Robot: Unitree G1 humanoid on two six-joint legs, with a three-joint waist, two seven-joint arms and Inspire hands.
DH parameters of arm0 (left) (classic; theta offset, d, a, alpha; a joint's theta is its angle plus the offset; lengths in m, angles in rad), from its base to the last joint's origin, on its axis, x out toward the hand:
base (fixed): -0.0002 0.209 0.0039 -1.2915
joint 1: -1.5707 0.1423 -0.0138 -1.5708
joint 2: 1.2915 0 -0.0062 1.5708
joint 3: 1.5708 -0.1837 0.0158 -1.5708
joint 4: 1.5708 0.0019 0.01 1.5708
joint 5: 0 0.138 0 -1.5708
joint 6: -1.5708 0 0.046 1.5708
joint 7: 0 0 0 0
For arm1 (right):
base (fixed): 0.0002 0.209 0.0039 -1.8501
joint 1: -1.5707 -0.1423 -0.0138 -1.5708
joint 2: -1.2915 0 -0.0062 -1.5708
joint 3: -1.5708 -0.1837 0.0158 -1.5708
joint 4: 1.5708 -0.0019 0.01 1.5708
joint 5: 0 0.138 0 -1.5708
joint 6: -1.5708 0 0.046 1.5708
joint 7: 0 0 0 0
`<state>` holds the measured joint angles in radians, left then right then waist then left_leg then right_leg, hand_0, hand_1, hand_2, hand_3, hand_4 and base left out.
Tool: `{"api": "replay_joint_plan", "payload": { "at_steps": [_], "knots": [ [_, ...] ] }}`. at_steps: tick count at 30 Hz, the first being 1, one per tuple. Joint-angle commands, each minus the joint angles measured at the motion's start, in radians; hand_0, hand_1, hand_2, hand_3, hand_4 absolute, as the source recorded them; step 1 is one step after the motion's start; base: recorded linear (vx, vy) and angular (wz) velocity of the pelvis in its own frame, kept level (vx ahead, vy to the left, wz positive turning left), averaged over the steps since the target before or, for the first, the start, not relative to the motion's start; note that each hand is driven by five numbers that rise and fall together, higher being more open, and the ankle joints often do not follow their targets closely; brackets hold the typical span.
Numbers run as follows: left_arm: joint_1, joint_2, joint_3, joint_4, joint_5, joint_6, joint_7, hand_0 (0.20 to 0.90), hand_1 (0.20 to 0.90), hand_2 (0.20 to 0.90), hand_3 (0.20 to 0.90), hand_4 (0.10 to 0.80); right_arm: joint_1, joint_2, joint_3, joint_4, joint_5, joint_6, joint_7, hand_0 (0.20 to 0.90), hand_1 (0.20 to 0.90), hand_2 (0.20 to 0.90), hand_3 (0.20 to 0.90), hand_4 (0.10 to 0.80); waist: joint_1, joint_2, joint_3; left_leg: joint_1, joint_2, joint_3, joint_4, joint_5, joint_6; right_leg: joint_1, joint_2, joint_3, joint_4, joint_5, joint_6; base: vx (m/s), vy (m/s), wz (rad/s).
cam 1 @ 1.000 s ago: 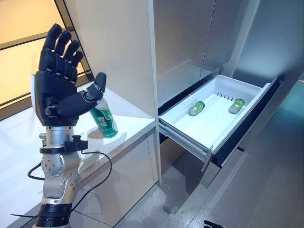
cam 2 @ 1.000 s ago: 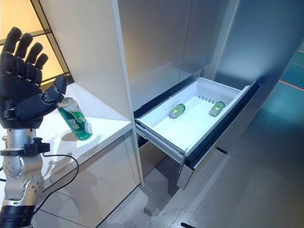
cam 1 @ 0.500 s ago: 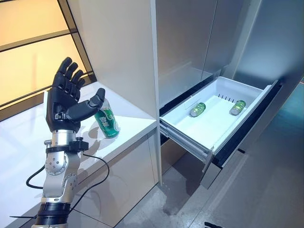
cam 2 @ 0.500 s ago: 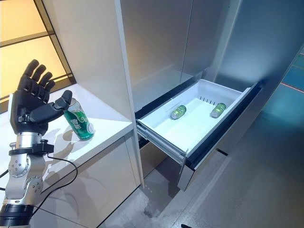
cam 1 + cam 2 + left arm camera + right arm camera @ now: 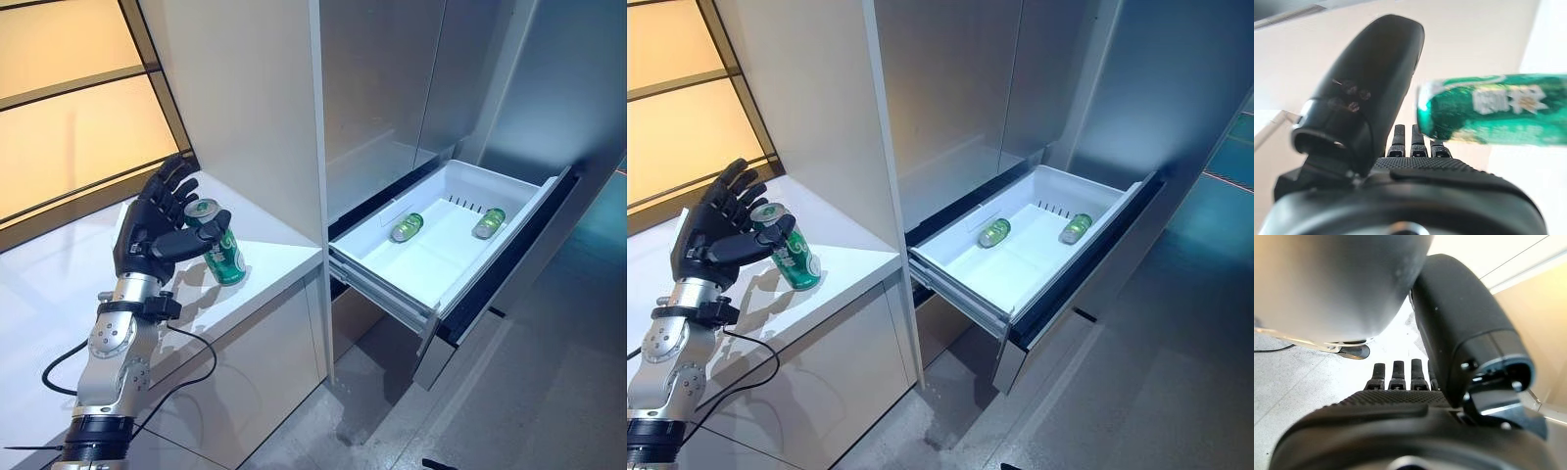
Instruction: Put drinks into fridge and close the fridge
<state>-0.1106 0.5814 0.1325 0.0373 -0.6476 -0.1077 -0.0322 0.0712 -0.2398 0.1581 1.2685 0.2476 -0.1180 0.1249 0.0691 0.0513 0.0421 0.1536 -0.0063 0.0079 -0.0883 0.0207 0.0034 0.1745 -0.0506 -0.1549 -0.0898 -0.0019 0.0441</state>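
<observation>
A green can [image 5: 224, 255] stands upright on the white counter [image 5: 59, 284] near its right end. My left hand [image 5: 155, 232] is open beside the can, with its thumb across the can's front near the top and its fingers spread behind it. In the left wrist view the can [image 5: 1498, 110] lies between the thumb [image 5: 1366, 93] and the fingers. The white fridge drawer [image 5: 509, 211] is pulled out, with two green cans [image 5: 406, 226] [image 5: 488, 221] lying in it. My right hand [image 5: 1400, 431] shows in its wrist view, open and holding nothing.
A tall white panel [image 5: 255, 98] stands right behind the can, between the counter and the fridge. The fridge's grey upper doors [image 5: 392, 78] are shut. The drawer's dark front [image 5: 509, 264] juts out over the grey floor [image 5: 549, 392].
My left hand has come down and forward from a raised pose to the can; its thumb and fingers now flank the can's top. The can and drawer have not moved.
</observation>
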Motion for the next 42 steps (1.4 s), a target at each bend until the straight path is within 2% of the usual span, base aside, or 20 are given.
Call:
{"api": "replay_joint_plan", "payload": {
  "at_steps": [1, 21, 40, 41, 42],
  "knots": [
    [-0.126, 0.105, 0.064, -0.006, 0.019, -0.048, -0.013, 0.900, 0.900, 0.900, 0.900, 0.800, -0.041, -0.001, 0.011, -0.002, 0.028, -0.007, 0.012, 0.900, 0.900, 0.900, 0.900, 0.800, -0.017, 0.003, -0.001, 0.014, -0.049, 0.010, 0.019, -0.099, 0.015, -0.036, 0.037, 0.009, 0.098, -0.110, 0.021, 0.000, 0.000, 0.00],
    [-0.196, 0.139, 0.039, 0.050, -0.006, 0.012, -0.013, 0.900, 0.900, 0.900, 0.900, 0.800, -0.041, -0.001, 0.005, -0.007, 0.045, 0.004, 0.004, 0.900, 0.900, 0.900, 0.900, 0.800, -0.046, 0.009, -0.004, 0.021, -0.048, 0.034, 0.019, -0.104, 0.019, -0.040, 0.041, 0.037, 0.097, -0.106, 0.026, 0.005, 0.001, -0.02],
    [-0.236, 0.140, 0.010, 0.092, -0.032, 0.020, 0.006, 0.900, 0.900, 0.900, 0.900, 0.800, -0.038, -0.005, -0.003, -0.003, 0.060, 0.002, 0.000, 0.900, 0.900, 0.900, 0.900, 0.800, -0.072, 0.012, -0.003, 0.023, -0.052, 0.051, 0.033, -0.115, 0.027, -0.047, 0.043, 0.070, 0.099, -0.100, 0.029, 0.007, 0.003, -0.06],
    [-0.237, 0.139, 0.010, 0.092, -0.031, 0.022, 0.003, 0.865, 0.865, 0.865, 0.859, 0.759, -0.038, -0.006, -0.004, -0.002, 0.060, 0.001, 0.000, 0.900, 0.900, 0.900, 0.900, 0.800, -0.073, 0.012, -0.003, 0.023, -0.052, 0.051, 0.032, -0.115, 0.027, -0.048, 0.044, 0.072, 0.100, -0.100, 0.029, 0.000, 0.000, 0.00],
    [-0.238, 0.139, 0.011, 0.092, -0.032, 0.023, 0.001, 0.589, 0.589, 0.589, 0.538, 0.438, -0.038, -0.005, -0.005, -0.003, 0.061, 0.000, 0.000, 0.900, 0.900, 0.900, 0.900, 0.800, -0.074, 0.012, -0.003, 0.023, -0.053, 0.052, 0.032, -0.115, 0.027, -0.049, 0.044, 0.073, 0.100, -0.100, 0.029, 0.000, 0.000, 0.00]
  ]
}}
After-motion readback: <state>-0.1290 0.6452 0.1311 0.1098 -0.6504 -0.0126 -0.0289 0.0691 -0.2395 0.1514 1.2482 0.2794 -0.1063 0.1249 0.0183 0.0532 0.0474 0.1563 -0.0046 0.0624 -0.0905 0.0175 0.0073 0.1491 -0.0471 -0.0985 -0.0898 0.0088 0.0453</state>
